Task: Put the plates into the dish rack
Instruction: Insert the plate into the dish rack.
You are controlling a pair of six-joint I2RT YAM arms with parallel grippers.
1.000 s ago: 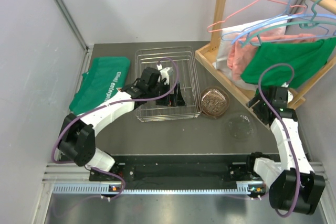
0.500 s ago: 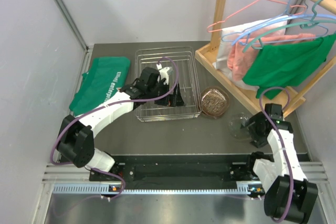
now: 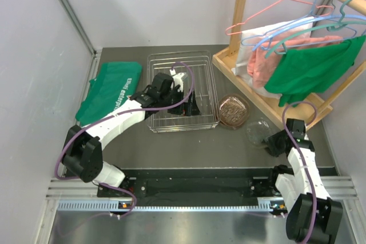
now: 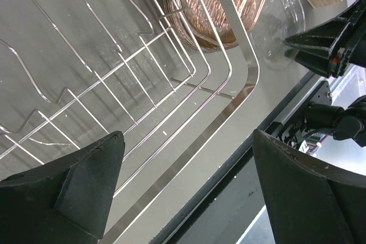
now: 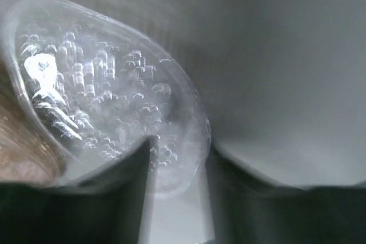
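Right wrist view: right fingers [image 5: 86, 210] straddle the rim of the round clear glass plate [image 5: 114, 101], grip unclear. It's outside the silver wire dish rack [image 3: 210, 84], at 4 o'clock. Shallow bite, might slip; left fingers [image 4: 74, 192] apart.

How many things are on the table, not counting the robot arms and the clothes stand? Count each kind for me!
brown plates: several, in a stack
clear plate: 1
dish rack: 1
green bag: 1
Total: more than 4
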